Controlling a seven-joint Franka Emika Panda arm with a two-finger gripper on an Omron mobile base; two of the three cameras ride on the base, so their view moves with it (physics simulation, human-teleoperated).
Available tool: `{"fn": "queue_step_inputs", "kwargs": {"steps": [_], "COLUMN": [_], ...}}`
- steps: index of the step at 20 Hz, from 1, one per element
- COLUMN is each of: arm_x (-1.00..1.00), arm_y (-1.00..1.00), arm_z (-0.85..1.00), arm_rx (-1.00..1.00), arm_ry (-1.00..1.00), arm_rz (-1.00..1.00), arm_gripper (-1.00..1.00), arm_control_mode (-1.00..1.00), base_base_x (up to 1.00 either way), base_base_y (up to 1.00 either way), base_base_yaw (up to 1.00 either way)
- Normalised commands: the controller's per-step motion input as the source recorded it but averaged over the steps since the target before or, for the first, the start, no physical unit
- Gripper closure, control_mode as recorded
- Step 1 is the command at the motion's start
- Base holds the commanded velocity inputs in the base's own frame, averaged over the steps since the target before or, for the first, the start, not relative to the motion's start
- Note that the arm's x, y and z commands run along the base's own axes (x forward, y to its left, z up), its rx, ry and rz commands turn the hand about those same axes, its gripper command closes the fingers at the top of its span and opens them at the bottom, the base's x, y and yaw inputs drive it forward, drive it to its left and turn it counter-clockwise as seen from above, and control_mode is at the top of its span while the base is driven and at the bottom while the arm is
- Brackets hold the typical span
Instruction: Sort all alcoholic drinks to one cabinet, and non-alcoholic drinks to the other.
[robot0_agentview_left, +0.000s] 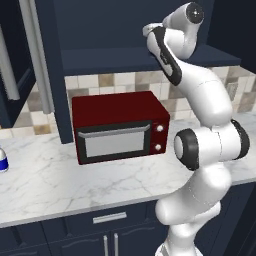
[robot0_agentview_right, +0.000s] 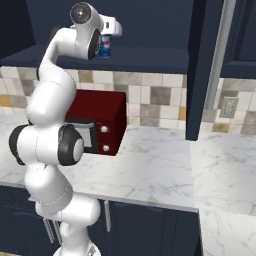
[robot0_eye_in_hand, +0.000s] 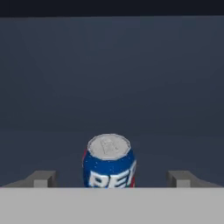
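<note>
Inside the dark navy cabinet (robot0_eye_in_hand: 112, 78), a short blue can (robot0_eye_in_hand: 109, 161) with white lettering and silver top stands upright between the tool's (robot0_eye_in_hand: 112, 178) wide-spread fingers, untouched.

A blue can (robot0_eye_in_hand: 109, 162) stands upright on the cabinet floor (robot0_eye_in_hand: 109, 105), at 6 o'clock in the hand view. On the marble counter (robot0_agentview_left: 100, 185) sits a red microwave (robot0_agentview_left: 119, 127); a white bottle (robot0_agentview_left: 3, 160) stands at 9 o'clock.

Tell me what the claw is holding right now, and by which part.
Nothing. The claw is open, its fingertips standing clear on either side of the blue can, which sits upright on the cabinet floor.
</note>
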Motion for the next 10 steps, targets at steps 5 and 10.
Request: {"fn": "queue_step_inputs", "kwargs": {"steps": [5,10], "arm_x": [-1.00,-1.00], "arm_y": [0.09,0.12], "arm_z": [-0.17,-0.20], "arm_rx": [0.03,0.03], "arm_ry": [-0.04,-0.01], "arm_rz": [0.00,-0.02], "arm_gripper": [-1.00,-1.00], "arm_control_mode": [-1.00,-1.00], "base_base_x": [0.00,0.00], "base_base_y": [0.00,0.00], "base_base_yaw": [0.00,0.00]}}
